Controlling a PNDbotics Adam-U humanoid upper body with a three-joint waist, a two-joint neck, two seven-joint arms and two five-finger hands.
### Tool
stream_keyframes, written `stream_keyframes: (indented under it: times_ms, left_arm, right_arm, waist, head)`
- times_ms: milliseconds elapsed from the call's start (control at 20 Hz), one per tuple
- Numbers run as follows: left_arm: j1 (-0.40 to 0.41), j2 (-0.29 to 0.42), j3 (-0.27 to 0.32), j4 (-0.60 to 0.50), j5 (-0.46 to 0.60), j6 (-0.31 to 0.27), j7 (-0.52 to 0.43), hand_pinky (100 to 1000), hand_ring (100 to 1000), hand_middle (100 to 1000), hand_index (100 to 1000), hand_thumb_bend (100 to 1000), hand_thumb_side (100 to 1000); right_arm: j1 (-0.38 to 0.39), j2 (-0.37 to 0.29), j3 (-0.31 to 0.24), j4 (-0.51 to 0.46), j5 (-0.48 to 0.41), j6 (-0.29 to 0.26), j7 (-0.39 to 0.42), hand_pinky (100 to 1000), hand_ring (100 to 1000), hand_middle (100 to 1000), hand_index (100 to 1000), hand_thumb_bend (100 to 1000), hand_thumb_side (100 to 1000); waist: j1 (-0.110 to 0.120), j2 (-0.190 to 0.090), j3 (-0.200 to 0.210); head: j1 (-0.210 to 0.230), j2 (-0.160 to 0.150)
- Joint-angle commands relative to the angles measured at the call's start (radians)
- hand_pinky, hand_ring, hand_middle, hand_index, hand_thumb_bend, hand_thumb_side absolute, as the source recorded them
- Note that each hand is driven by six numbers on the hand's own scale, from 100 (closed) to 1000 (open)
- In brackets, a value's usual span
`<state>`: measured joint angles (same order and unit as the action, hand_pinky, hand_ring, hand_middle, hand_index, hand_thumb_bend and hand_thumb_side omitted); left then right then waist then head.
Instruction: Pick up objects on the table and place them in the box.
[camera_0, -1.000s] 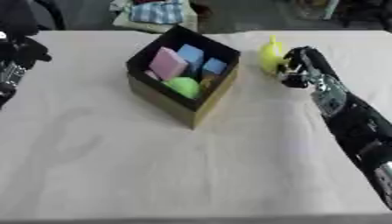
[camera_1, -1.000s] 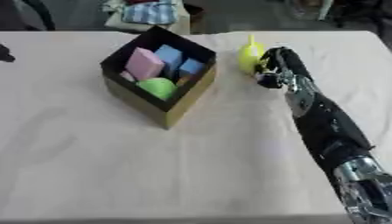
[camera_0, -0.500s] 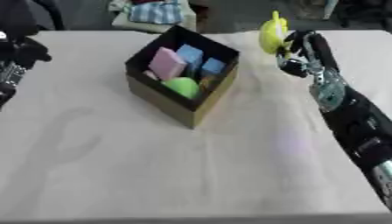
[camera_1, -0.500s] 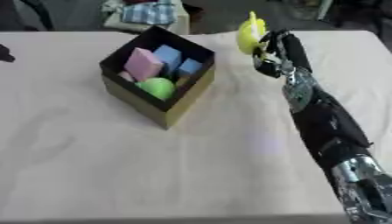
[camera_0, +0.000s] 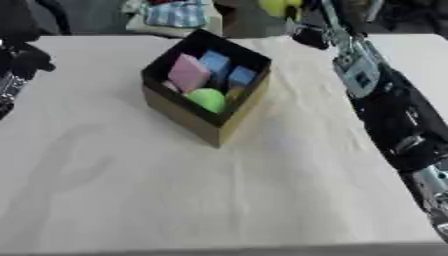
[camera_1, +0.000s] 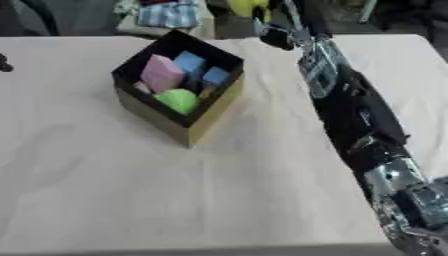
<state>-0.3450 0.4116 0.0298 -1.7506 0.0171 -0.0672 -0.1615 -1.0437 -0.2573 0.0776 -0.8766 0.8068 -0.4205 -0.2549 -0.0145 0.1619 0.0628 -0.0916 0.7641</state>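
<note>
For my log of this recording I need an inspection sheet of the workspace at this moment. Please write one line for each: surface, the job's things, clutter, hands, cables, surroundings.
Surface: table under a pale, slightly wrinkled cloth.
Job's things: black box with tan outer walls stands open, corner toward the camera; inside are a pink block, two blue blocks and a green ball. A yellow object is lifted at the top edge, beyond the box.
Clutter: nothing seen on the cloth.
Hands: right hand is raised next to the yellow object, fingers not clear; left hand is at the left edge, fingers not clear.
Cables: nothing seen.
Surroundings: striped blue cloth behind the table.
</note>
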Motion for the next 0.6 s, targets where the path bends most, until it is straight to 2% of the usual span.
stream_keyframes:
  times_ms: [50, 200, 600]
  left_arm:
    - [-0.017, 0.011, 0.007, -0.016, 0.006, -0.004, -0.001, 769, 608, 566, 805, 497, 673]
    - [-0.017, 0.010, 0.007, -0.018, 0.007, -0.003, 0.000, 768, 607, 565, 805, 497, 672]
    - [-0.019, 0.006, 0.010, -0.026, 0.014, -0.004, 0.016, 762, 599, 558, 802, 495, 663]
  right_arm:
    - [-0.032, 0.012, 0.035, -0.080, -0.010, -0.017, 0.050, 517, 541, 411, 442, 100, 100]
    - [-0.033, 0.035, 0.068, -0.093, -0.007, -0.037, 0.099, 524, 548, 417, 448, 100, 100]
    - [-0.010, 0.106, 0.105, -0.008, 0.072, -0.093, 0.235, 539, 565, 433, 465, 100, 100]
  waist:
    - [0.011, -0.007, 0.005]
    - [0.008, -0.006, 0.011]
    - [0.005, -0.004, 0.026]
  head:
    - [-0.008, -0.003]
    - [-0.012, -0.002]
    - [-0.018, -0.001]
